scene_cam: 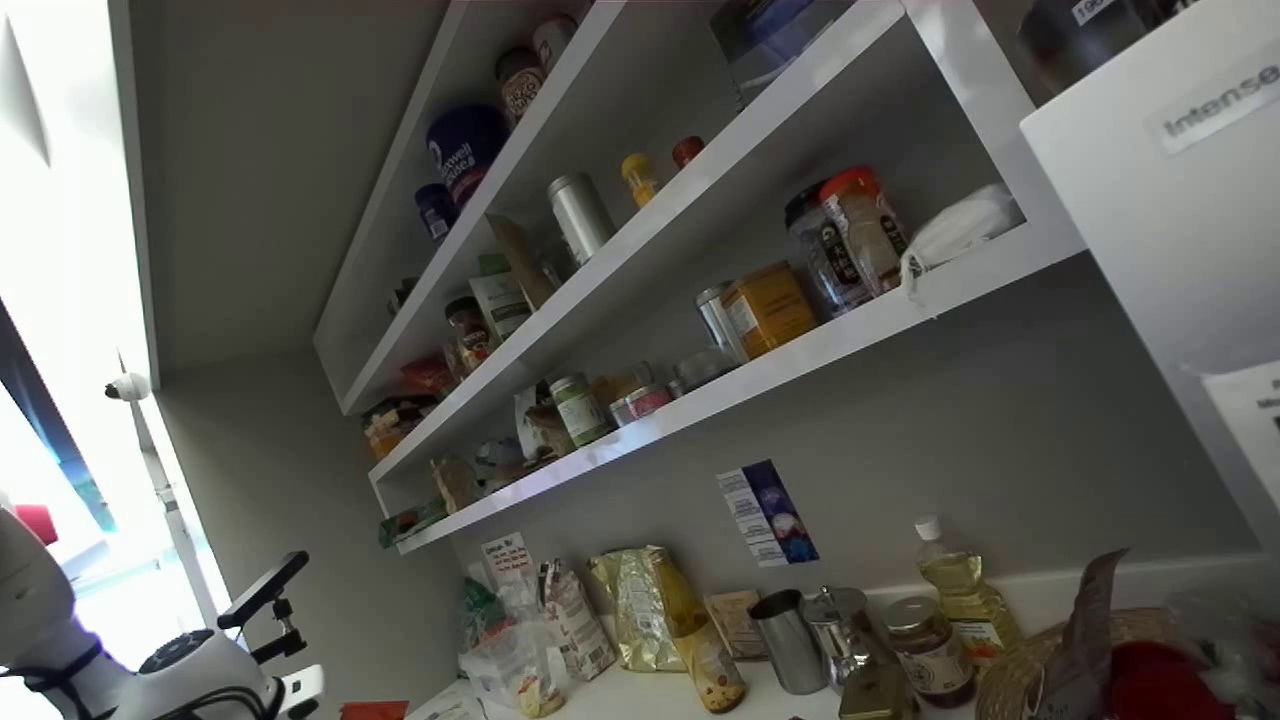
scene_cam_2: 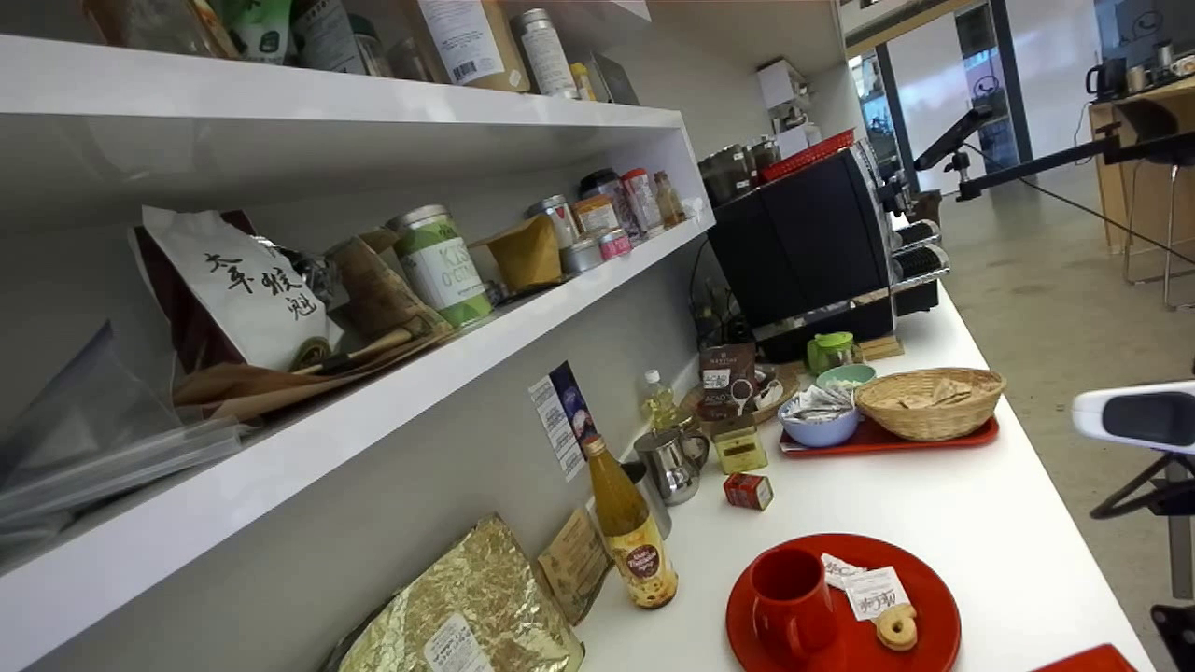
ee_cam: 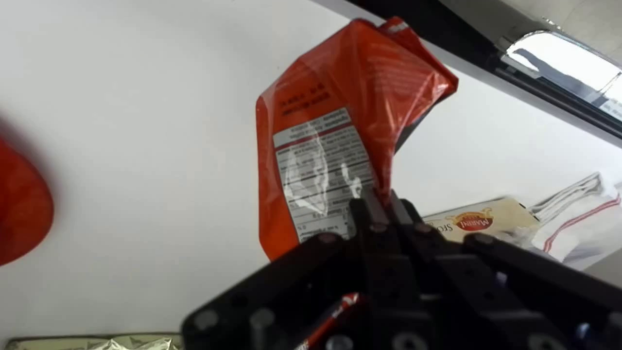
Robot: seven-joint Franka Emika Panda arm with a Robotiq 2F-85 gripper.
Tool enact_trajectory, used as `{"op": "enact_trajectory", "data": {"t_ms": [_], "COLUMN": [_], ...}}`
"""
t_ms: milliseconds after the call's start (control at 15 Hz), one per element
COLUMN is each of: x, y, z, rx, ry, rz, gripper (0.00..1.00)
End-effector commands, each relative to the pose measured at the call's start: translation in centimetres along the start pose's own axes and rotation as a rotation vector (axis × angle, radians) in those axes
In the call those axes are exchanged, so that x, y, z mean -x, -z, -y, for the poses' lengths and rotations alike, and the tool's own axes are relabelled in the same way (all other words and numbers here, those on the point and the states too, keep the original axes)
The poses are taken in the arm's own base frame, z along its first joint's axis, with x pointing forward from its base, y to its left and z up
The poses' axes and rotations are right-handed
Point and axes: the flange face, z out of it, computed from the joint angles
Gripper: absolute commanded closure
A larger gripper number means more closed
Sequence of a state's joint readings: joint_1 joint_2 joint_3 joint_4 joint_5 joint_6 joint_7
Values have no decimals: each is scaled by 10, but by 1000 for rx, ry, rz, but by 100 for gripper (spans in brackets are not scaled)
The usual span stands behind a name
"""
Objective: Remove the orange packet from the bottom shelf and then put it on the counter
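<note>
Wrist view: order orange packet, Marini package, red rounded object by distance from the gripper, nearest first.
1. Orange packet: pinched in the gripper.
2. Marini package: to its right in the picture.
3. Red rounded object: cut off at the left edge.

The black two-fingered gripper (ee_cam: 386,201) pinches the glossy orange-red plastic packet (ee_cam: 357,109), its white printed label (ee_cam: 323,170) facing the camera, over the flat white counter (ee_cam: 146,121); whether packet and counter touch cannot be told. A round-edged red object (ee_cam: 22,204) shows at far left, crinkled gold foil (ee_cam: 141,343) at bottom left, a beige package lettered "Marini" (ee_cam: 474,221) at right.
</note>
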State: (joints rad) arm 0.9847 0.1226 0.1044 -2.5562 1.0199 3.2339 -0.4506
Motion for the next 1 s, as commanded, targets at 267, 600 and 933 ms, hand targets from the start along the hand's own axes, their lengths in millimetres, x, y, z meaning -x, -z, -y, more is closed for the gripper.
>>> {"op": "enact_trajectory", "data": {"t_ms": [267,600,933], "x": [-40,-43,-50], "y": [-1,-9,-8], "z": [1,-6,-42], "rx": [26,32,51], "ry": [71,80,-13], "rz": [-119,-132,-127], "gripper": [99,99,99]}}
